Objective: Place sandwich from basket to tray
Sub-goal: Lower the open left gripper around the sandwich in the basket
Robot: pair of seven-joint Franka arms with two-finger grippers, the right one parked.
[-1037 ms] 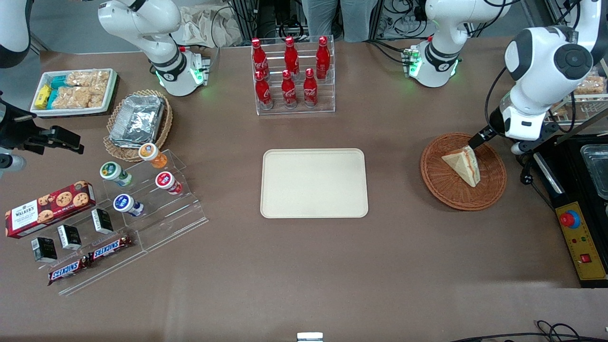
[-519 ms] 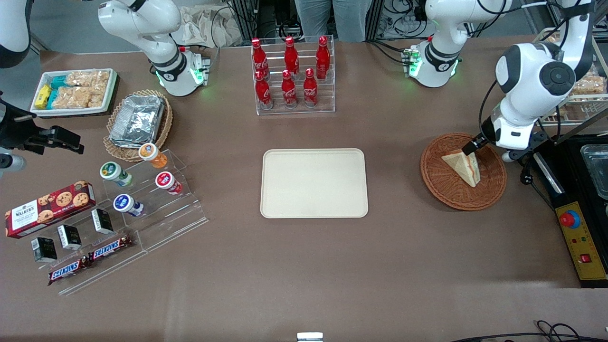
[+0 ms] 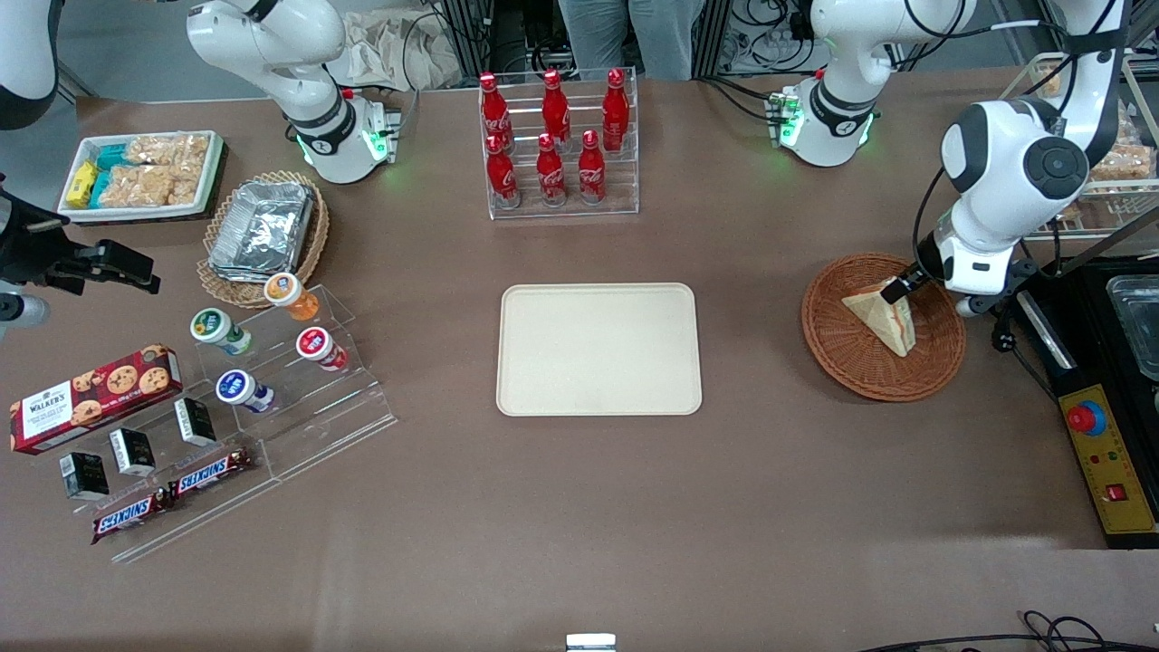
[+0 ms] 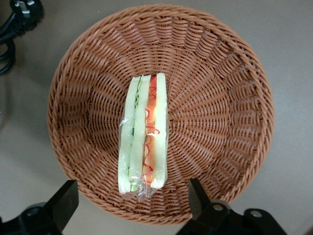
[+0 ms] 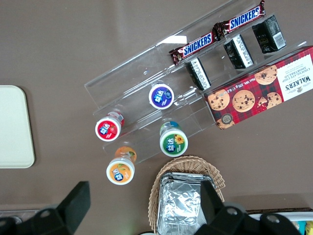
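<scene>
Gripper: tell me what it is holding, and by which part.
Nothing. The gripper is open above the basket, fingers either side of the sandwich, not touching it.

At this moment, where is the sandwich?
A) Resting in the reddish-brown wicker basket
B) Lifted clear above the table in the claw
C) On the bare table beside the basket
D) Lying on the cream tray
A: the sandwich rests on the weave of the wicker basket, with the open claw above it, fingers either side and not touching it; the tray holds nothing.
</scene>
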